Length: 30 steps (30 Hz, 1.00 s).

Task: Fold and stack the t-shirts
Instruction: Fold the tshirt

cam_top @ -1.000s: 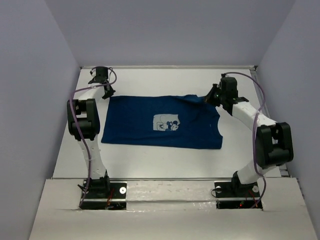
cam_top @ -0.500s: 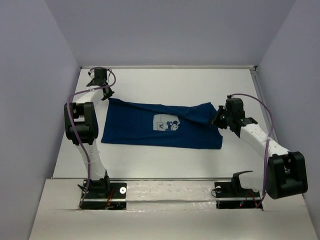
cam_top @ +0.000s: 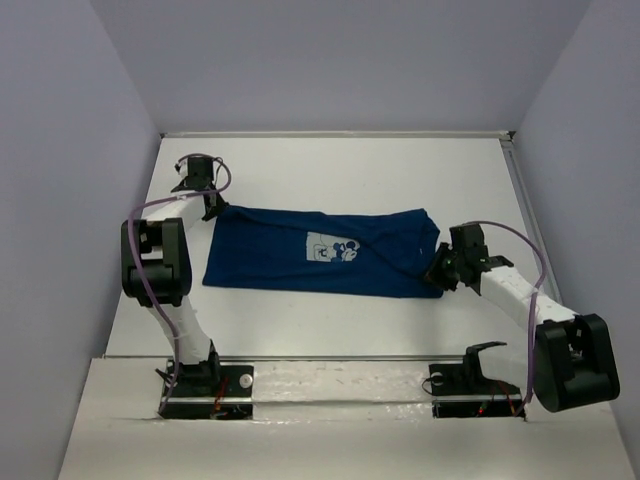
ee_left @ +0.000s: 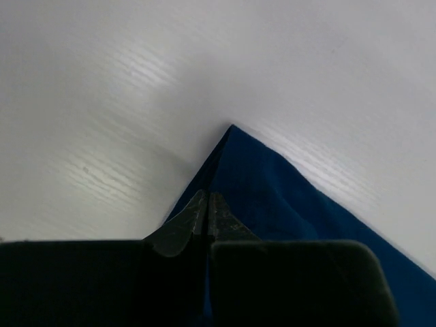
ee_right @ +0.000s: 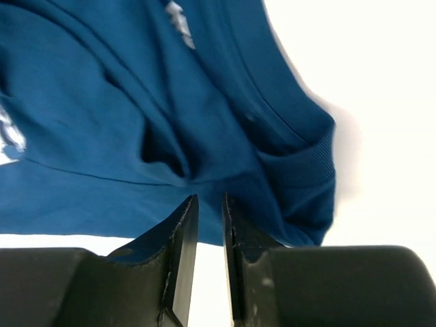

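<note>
The dark navy t-shirt (cam_top: 270, 255) lies across the middle of the table, folded lengthwise into a long band, with its pale cartoon print (cam_top: 333, 248) facing up. My left gripper (cam_top: 210, 205) is at the shirt's far left corner. In the left wrist view its jaws (ee_left: 206, 199) are pressed together on that blue corner (ee_left: 272, 197). My right gripper (cam_top: 437, 277) is low at the shirt's near right corner. In the right wrist view (ee_right: 210, 201) its jaws stand a narrow gap apart, with blue cloth showing between their tips, which reach over the shirt's near edge.
The white table (cam_top: 330, 170) is enclosed by pale walls on three sides, with a raised rail (cam_top: 520, 180) along the right edge. The arm bases (cam_top: 200, 385) sit on the near ledge.
My right gripper pulled the shirt's far right edge toward the near side, folding the shirt into a narrower band, and its jaws now stand apart. The left gripper stayed at the far left corner.
</note>
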Each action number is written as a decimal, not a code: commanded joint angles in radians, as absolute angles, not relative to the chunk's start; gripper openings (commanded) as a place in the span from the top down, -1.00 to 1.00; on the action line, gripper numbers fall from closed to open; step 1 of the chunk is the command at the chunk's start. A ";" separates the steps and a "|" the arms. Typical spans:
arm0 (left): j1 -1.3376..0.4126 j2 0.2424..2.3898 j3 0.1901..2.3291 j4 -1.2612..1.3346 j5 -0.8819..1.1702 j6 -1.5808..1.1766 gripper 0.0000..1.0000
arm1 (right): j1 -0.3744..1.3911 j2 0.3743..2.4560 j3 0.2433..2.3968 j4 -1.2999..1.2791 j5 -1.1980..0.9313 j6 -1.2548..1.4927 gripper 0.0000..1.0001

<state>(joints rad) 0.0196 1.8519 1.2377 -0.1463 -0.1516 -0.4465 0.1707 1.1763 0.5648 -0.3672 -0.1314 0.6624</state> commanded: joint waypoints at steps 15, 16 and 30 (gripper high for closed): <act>0.035 1.729 1.152 -0.173 -0.311 -0.425 1.00 | 0.178 1.193 0.745 -0.330 -0.183 0.483 0.20; 0.035 1.738 1.155 -0.176 -0.319 -0.422 1.00 | 0.178 1.221 0.762 -0.322 -0.178 0.477 0.19; 0.044 1.680 1.095 -0.169 -0.387 -0.387 0.81 | 0.259 1.563 1.009 -0.218 -0.146 0.477 -0.09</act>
<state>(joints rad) 0.0280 1.6970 1.1389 -0.1547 -0.3313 -0.4015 0.2470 1.4899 0.9321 -0.2672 -0.1833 0.4915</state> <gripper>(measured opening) 0.065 0.533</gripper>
